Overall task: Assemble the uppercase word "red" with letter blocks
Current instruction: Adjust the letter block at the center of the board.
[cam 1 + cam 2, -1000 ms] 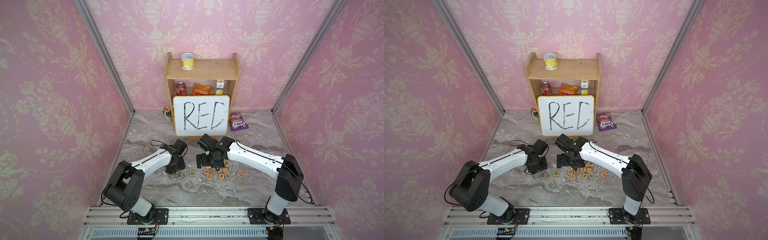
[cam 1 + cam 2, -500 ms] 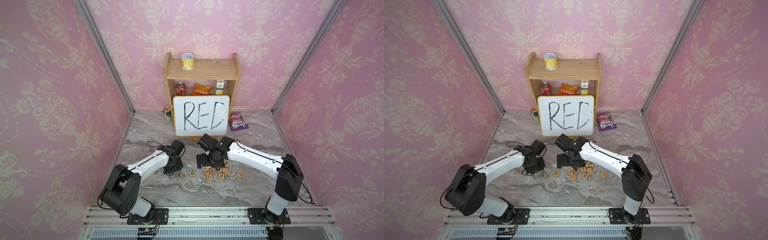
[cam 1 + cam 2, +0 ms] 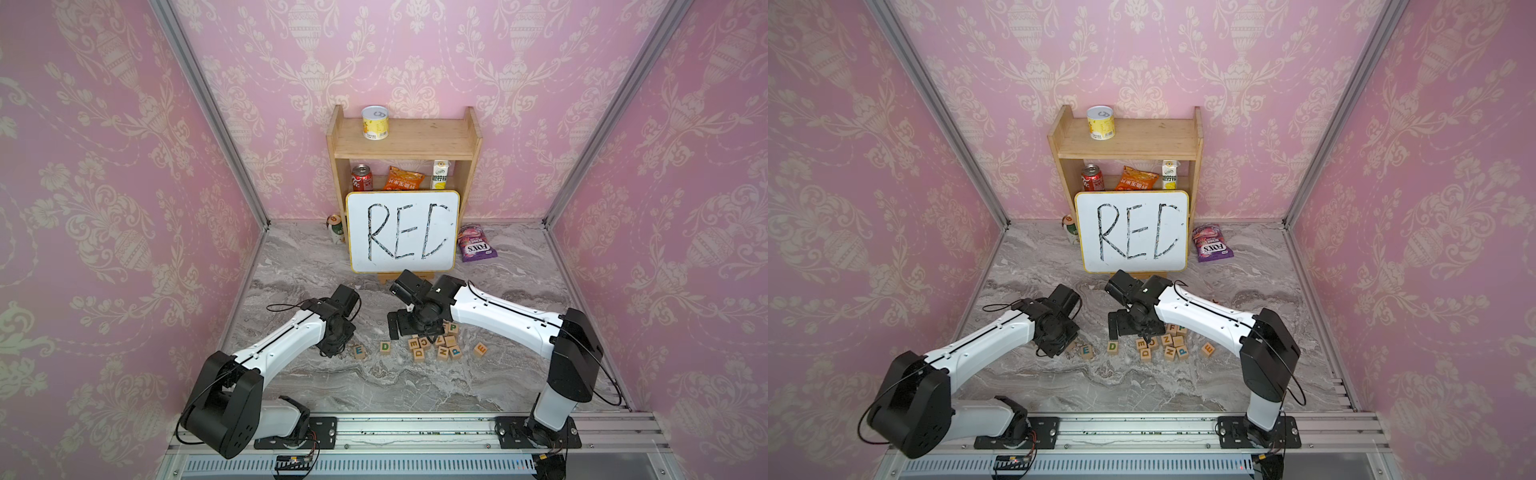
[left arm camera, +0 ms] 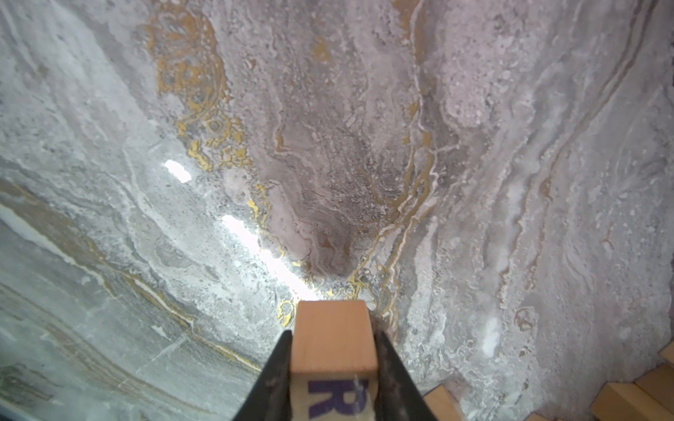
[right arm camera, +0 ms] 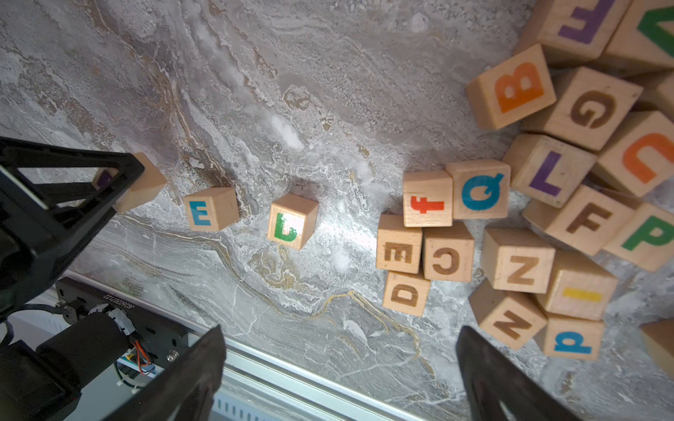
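My left gripper (image 4: 333, 333) is shut on the R block (image 4: 333, 342), a pale wooden cube with a purple R, held low at the table surface. The right wrist view shows that R block (image 5: 144, 184) at the end of a row with the E block (image 5: 209, 209) and the green D block (image 5: 291, 220). In both top views the E block (image 3: 360, 351) and D block (image 3: 385, 347) lie just right of the left gripper (image 3: 337, 351), which hides the R. My right gripper (image 5: 339, 339) is open and empty, above the table beside the block pile (image 3: 434, 347).
Several loose letter blocks (image 5: 539, 233) crowd the area under and right of the right gripper (image 3: 409, 326). An orange E cube (image 3: 480, 349) lies apart at the right. The whiteboard (image 3: 403, 230), wooden shelf (image 3: 405, 137) and a purple snack bag (image 3: 476, 245) stand at the back.
The left gripper's jaws have closed onto the R block, and the left arm has shifted slightly left. The right arm and the other blocks have not moved.
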{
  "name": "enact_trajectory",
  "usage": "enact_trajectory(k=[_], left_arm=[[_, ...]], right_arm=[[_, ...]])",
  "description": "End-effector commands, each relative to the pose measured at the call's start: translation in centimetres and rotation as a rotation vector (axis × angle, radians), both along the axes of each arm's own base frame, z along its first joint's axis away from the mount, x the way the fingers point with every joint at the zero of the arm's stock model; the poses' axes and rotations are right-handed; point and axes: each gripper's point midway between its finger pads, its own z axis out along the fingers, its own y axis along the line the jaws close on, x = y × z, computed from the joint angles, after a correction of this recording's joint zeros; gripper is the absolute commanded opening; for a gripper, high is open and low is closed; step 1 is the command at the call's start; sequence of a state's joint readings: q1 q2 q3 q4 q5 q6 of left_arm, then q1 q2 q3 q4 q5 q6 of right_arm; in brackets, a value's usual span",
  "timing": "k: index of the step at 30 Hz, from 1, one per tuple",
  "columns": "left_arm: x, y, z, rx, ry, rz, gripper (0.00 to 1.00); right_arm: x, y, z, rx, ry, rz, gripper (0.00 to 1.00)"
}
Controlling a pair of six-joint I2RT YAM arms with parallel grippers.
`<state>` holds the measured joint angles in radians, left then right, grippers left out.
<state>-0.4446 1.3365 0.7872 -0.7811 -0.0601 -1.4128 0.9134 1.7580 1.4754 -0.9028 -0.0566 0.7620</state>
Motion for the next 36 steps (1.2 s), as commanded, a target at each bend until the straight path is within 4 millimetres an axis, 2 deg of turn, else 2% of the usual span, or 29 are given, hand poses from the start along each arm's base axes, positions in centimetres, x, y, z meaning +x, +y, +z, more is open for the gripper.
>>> enact_trajectory(k=[1, 4, 9, 17, 27, 29, 32, 36], left_arm=[[-0.8, 1.2, -0.8, 0.006, 0.012, 0.187, 0.23], [-1.2, 1.0, -2.3, -0.033, 0.022, 0.257, 0.22], [-1.3, 0.5, -3.3, -0.063, 0.04, 0.319, 0.24], [-1.1, 1.2, -3.5, -0.108, -0.044, 0.466, 0.24], [-0.3, 1.0, -3.5, -0.114, -0.045, 0.484, 0.26], [-0.1, 1.0, -3.4, -0.113, -0.054, 0.486, 0.34], [-0.1, 1.1, -3.2, -0.112, -0.055, 0.48, 0.58], [-0.4, 1.3, -2.2, -0.088, -0.047, 0.439, 0.78]], right_arm=[[-0.3, 0.2, 0.3, 0.001, -0.001, 0.025, 1.0], [-0.4, 0.0, 0.2, 0.001, 0.0, 0.025, 1.0], [-0.6, -0.2, 0.1, -0.003, 0.002, 0.027, 1.0], [-0.7, -0.3, -0.1, -0.009, 0.007, 0.034, 1.0], [-0.7, -0.3, -0.2, -0.015, 0.01, 0.042, 1.0], [-0.7, -0.3, -0.3, -0.016, 0.01, 0.044, 1.0], [-0.7, -0.3, -0.3, -0.016, 0.008, 0.045, 1.0], [-0.8, -0.4, -0.3, -0.015, 0.009, 0.044, 1.0]])
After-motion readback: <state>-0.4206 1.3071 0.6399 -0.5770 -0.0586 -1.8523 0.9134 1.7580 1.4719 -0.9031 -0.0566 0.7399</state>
